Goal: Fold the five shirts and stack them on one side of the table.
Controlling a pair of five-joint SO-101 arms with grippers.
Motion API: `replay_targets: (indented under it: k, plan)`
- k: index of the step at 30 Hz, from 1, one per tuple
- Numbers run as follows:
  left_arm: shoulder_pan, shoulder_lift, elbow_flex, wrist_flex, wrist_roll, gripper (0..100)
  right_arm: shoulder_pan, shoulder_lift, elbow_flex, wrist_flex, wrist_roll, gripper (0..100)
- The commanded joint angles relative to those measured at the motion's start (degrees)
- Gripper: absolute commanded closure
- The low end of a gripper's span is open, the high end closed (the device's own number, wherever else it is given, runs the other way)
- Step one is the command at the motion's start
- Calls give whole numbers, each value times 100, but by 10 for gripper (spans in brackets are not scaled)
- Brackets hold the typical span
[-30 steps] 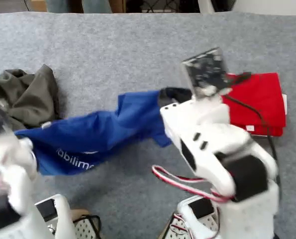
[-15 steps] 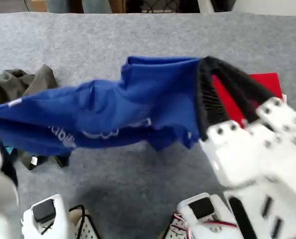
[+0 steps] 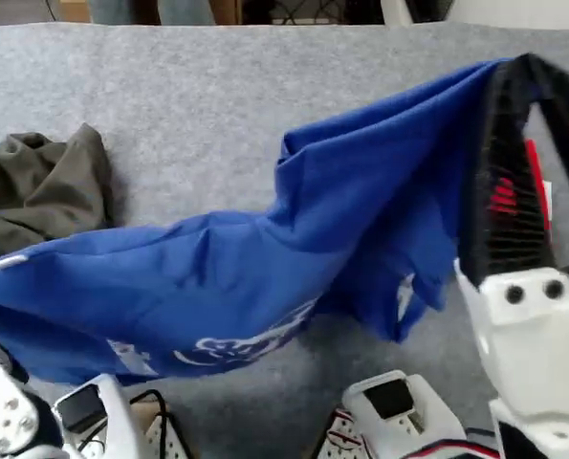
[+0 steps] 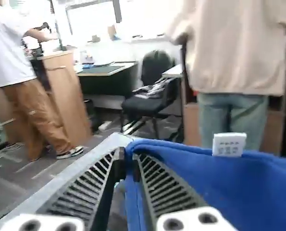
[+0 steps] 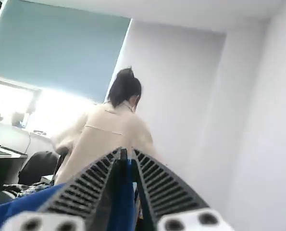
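A blue shirt (image 3: 265, 277) hangs stretched in the air above the table, held at both ends. My right gripper (image 3: 518, 67) is raised at the right of the high view and is shut on the shirt's upper corner; the blue cloth (image 5: 124, 192) sits pinched between its black ribbed fingers (image 5: 90, 192). My left gripper (image 4: 128, 161) is shut on the other end of the blue shirt (image 4: 219, 187), low at the left. A folded red shirt (image 3: 533, 172) lies behind the right arm. A crumpled olive shirt (image 3: 45, 186) lies at the left.
The grey table (image 3: 217, 86) has bare room at the back and middle. The arm bases (image 3: 389, 406) stand along the front edge. People and office furniture are in the room beyond the table.
Both grippers have lifted the blue shirt off the table and pulled it apart. The right gripper rose up and to the right; the shirt now hangs spread in the air.
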Motion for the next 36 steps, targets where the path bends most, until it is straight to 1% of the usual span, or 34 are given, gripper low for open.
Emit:
replay_targets:
  k: [1,5,9,13,17,20,22,25,27,29,31,34,36]
  plan:
    - [-215,-299,646,9,-334,971,88,374,-558,-123,176,984]
    - [-215,-879,1262,0,-281,971,88,479,-655,-97,246,984]
    - [-215,-1231,1244,-9,-9,971,88,453,-699,255,246,984]
    - [-215,-1257,1007,-9,53,971,88,251,-690,791,246,984]
    - [-215,-1301,936,-9,35,971,88,-4,-646,1090,246,984]
    - [-198,-1257,1200,-9,53,971,88,40,-629,1354,246,984]
    - [-189,-1257,1648,-211,79,971,88,207,-479,1451,255,984]
    - [-189,-1257,2879,-1196,308,971,88,514,66,1424,440,984]
    - [-163,-1257,3855,-2180,334,971,88,752,611,1213,615,984]
    - [215,-1248,4892,-3244,325,970,123,1007,1305,765,695,984]
    - [831,-1248,5921,-4255,290,970,413,1314,2149,-35,659,984]
    - [1631,-1222,7354,-5749,97,970,853,1938,3521,-1908,695,984]
    - [1965,-1046,8101,-6716,-123,970,1011,2422,4251,-3156,695,984]
